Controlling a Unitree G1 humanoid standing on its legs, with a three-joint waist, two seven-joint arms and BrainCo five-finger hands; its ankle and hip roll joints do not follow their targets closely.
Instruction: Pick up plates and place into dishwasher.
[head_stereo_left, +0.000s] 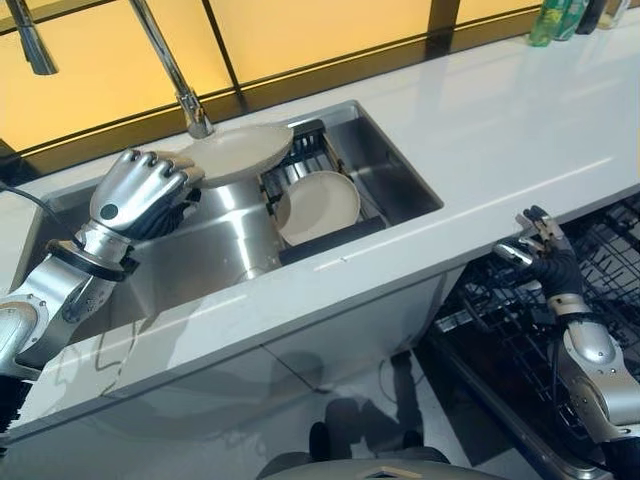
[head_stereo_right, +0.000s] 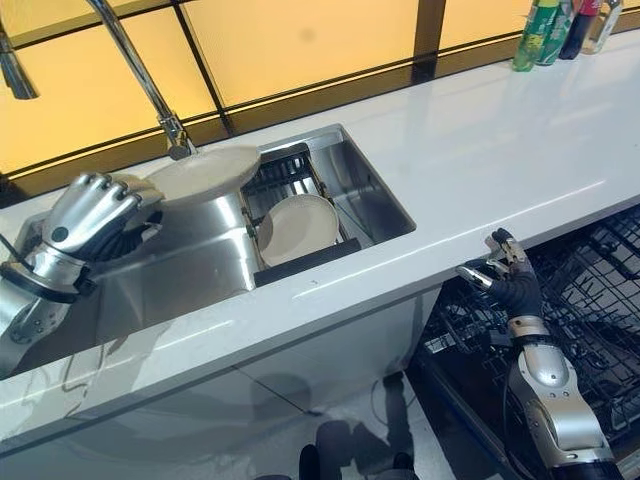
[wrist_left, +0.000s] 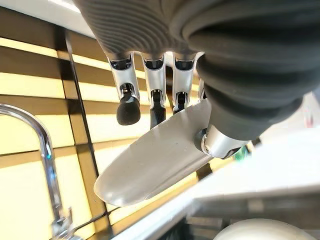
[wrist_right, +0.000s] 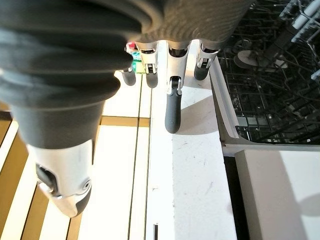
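Note:
My left hand (head_stereo_left: 135, 190) hovers over the steel sink (head_stereo_left: 395, 160), shut on the rim of a cream plate (head_stereo_left: 238, 152) held nearly flat above the basin. The left wrist view shows that plate (wrist_left: 155, 162) pinched between the fingers (wrist_left: 128, 110) and the thumb. A second cream plate (head_stereo_left: 318, 206) leans in the black rack (head_stereo_left: 330, 238) inside the sink. My right hand (head_stereo_left: 541, 252) is held just above counter height at the counter's front edge, open and empty, in front of the dishwasher's black wire rack (head_stereo_left: 600, 260). The same dishwasher rack (wrist_right: 270, 80) appears past the right hand's fingers (wrist_right: 173, 107).
A chrome tap (head_stereo_left: 170, 65) rises behind the sink, close to the held plate. The white counter (head_stereo_left: 500, 130) runs to the right, with bottles (head_stereo_left: 560, 18) at its far end. The dishwasher stands pulled out under the counter at the right.

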